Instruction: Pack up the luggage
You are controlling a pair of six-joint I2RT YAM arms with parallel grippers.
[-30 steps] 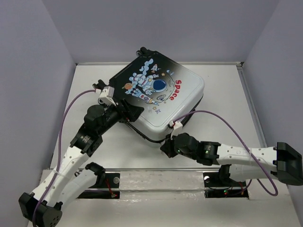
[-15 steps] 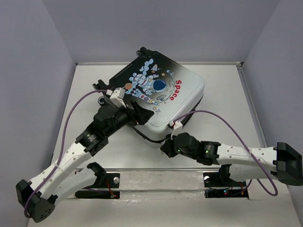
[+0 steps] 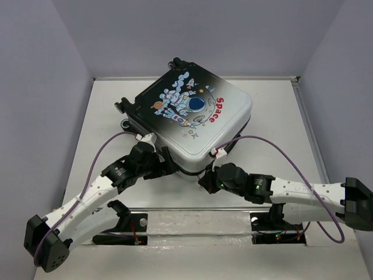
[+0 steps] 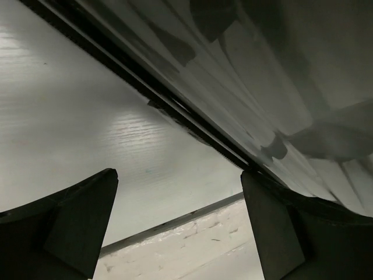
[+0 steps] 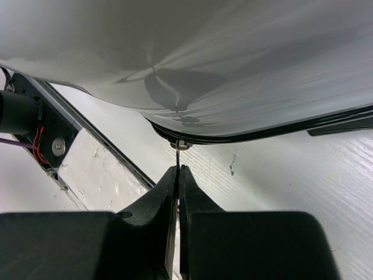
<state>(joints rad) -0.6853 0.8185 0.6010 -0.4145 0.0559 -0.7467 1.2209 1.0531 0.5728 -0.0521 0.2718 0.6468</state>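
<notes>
By the luggage near seam — left fingers spread wide | right fingers pinching zipper pull

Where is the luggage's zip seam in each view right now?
Top external: seam along the luggage's near edge.
Left wrist: dark diagonal band, top left to centre right.
Right wrist: black curve at mid-height, above the zip pull in the right gripper.
Shared: the white shell.
</notes>
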